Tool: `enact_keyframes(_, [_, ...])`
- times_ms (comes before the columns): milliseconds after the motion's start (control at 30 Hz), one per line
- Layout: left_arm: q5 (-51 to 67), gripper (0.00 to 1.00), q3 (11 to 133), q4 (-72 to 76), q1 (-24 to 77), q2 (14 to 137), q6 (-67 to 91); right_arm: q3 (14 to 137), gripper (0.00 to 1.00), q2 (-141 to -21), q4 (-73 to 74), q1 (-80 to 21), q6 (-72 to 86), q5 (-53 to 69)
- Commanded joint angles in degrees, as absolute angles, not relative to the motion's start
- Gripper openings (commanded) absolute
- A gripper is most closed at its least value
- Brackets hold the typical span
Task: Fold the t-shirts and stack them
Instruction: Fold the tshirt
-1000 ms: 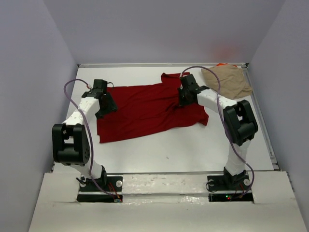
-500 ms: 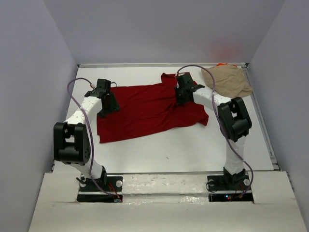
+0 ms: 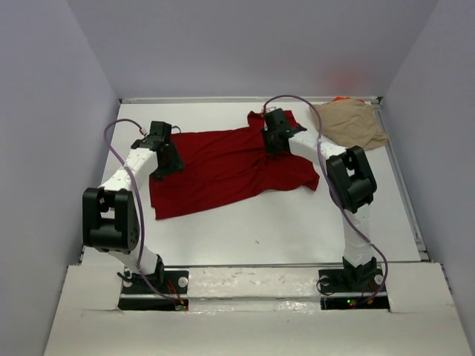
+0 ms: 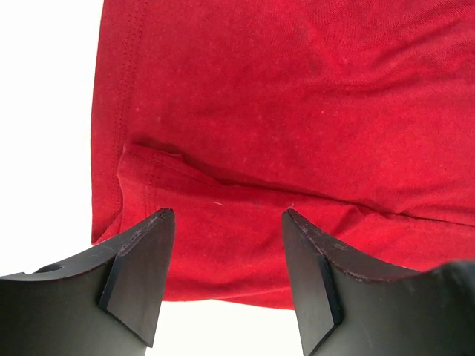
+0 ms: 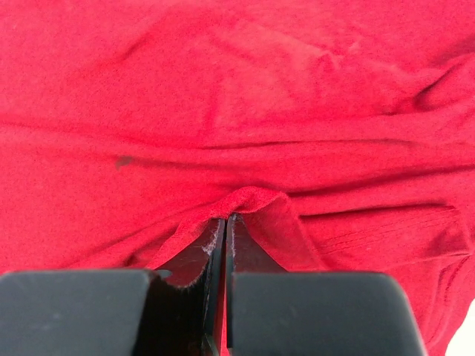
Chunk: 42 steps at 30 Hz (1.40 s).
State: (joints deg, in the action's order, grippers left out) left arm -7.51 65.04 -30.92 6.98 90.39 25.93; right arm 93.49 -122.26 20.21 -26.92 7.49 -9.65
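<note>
**Red shirt pinched at one end, open jaws over the other**

The dark red t-shirt point(image 3: 223, 167) lies spread mid-table point(image 3: 297, 230), rumpled at its right end. The right gripper point(image 5: 225, 221) is clenched on a raised ridge of its cloth. The left gripper point(image 4: 226, 222) hangs released over the hemmed left edge. It looks limp and light, likely to sag and drag, so hems and corners are the best hold. The tan t-shirt point(image 3: 352, 122) sits far right, with an orange sliver point(image 3: 340, 99) behind it.

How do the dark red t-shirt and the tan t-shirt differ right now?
The dark red t-shirt lies spread out across the table; the tan t-shirt sits folded in the far right corner. The red one looks larger than the tan one. The right gripper pinches the red one; no gripper touches the tan one. Both are plain cloth.
</note>
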Motion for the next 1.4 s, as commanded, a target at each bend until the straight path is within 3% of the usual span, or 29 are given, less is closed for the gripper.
enact_keyframes(0, [-8.3, 0.69, 65.9, -30.9, 7.7, 90.2, 25.1, 94.9, 0.0, -120.0, 18.6, -29.9, 5.6, -14.1])
enact_keyframes(633, [-7.9, 0.69, 65.4, -30.6, 9.3, 91.3, 25.3, 99.3, 0.02, -126.5, 19.0, -34.4, -2.5, -25.1])
enact_keyframes(1033, [-7.0, 0.68, 64.4, -30.5, 10.6, 89.8, 25.4, 121.5, 0.07, -138.1, 27.4, -33.2, -4.3, -24.3])
enact_keyframes(1067, [-7.3, 0.68, 64.5, -30.5, 10.6, 89.7, 25.3, 122.7, 0.1, -139.3, 28.4, -32.6, -4.0, -23.7])
enact_keyframes(1167, [-7.3, 0.68, 64.5, -30.5, 10.7, 89.7, 25.0, 124.3, 0.45, -139.7, 31.2, -32.6, -2.1, -21.3])
enact_keyframes(1200, [-7.1, 0.68, 64.5, -30.6, 10.7, 89.7, 25.0, 123.2, 0.81, -138.4, 30.9, -32.6, -1.2, -20.7])
enact_keyframes(1233, [-7.0, 0.68, 64.4, -30.5, 10.7, 89.7, 25.0, 121.8, 0.88, -137.6, 30.4, -32.6, -0.9, -20.0])
enact_keyframes(1367, [-6.2, 0.68, 64.4, -30.0, 10.8, 90.3, 24.9, 114.9, 0.93, -133.7, 29.4, -32.6, 2.6, -20.0])
